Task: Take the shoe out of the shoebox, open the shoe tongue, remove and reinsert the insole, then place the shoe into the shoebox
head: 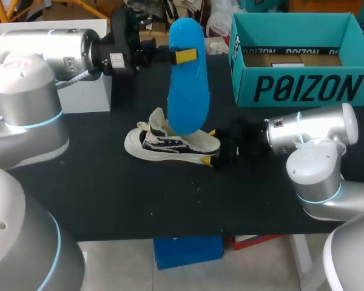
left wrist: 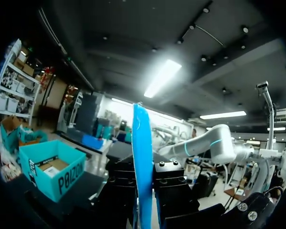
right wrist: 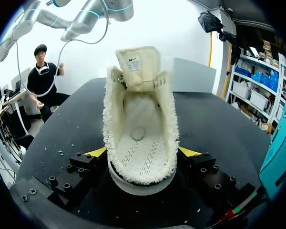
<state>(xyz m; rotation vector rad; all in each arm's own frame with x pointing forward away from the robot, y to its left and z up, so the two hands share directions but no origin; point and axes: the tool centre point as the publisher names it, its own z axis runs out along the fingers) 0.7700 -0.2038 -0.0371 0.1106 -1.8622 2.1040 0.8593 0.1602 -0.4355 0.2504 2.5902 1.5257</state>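
A blue insole (head: 187,79) hangs upright above the table, and my left gripper (head: 185,56) is shut on its upper part. In the left wrist view the insole (left wrist: 142,157) stands edge-on between the black fingers of the left gripper (left wrist: 144,200). Below it a cream and black shoe (head: 170,142) lies on the black table (head: 109,194). My right gripper (head: 208,146) grips its heel end from both sides. In the right wrist view the shoe (right wrist: 140,138) is wide open, its tongue (right wrist: 138,67) pulled up, with the footbed bare, between the right gripper (right wrist: 142,157) tips.
The teal shoebox (head: 297,60) stands open at the back right of the table, seen also in the left wrist view as a teal shoebox (left wrist: 47,174). A white box (head: 79,79) sits at the back left behind my left arm.
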